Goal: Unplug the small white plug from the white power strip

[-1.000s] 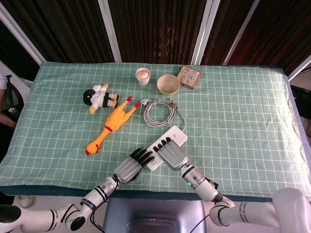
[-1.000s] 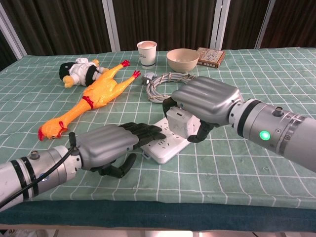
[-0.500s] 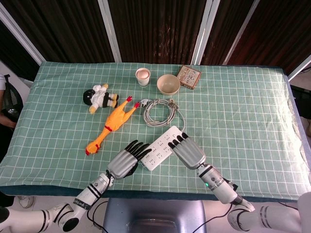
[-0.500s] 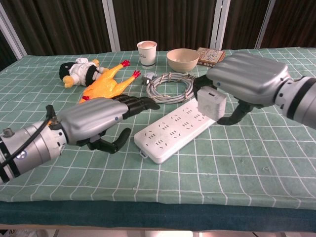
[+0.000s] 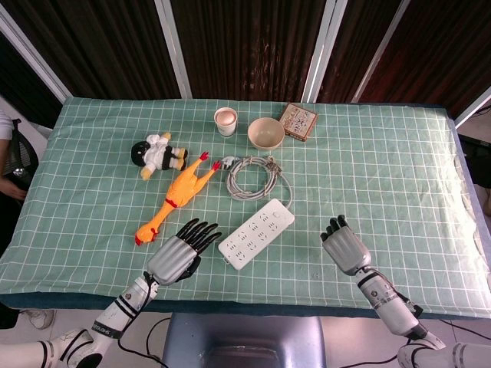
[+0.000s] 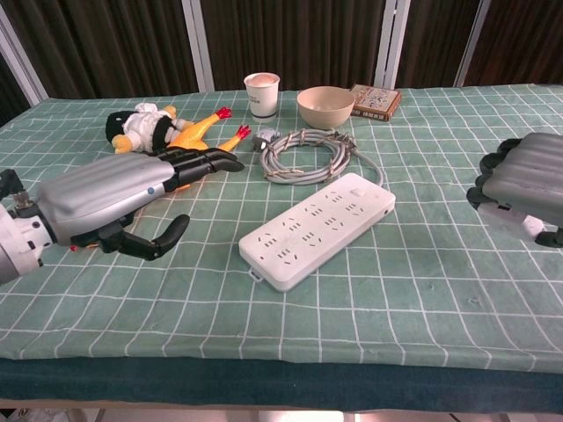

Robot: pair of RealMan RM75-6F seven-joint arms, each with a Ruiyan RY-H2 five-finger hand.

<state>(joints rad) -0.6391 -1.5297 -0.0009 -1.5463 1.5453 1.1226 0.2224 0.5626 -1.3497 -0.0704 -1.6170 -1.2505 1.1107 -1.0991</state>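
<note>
The white power strip point(image 5: 257, 233) lies diagonally on the green checked cloth, all its sockets bare point(image 6: 318, 229). My right hand point(image 5: 345, 245) is well to the right of the strip, near the table's front edge. In the chest view my right hand point(image 6: 526, 186) has its fingers curled over the small white plug point(image 6: 515, 220), of which only a white sliver shows beneath them. My left hand point(image 5: 178, 255) hovers left of the strip, fingers stretched out and holding nothing point(image 6: 123, 198).
A coiled grey cable point(image 5: 253, 176) lies just behind the strip. A yellow rubber chicken point(image 5: 178, 198) and a plush toy point(image 5: 157, 153) sit to the left. A cup point(image 5: 225, 120), a bowl point(image 5: 265, 133) and a small box point(image 5: 298, 121) stand at the back.
My right hand has pulled the plug off the strip and carried it far right. My left hand has lifted off the strip's near end and drawn back to the left.
</note>
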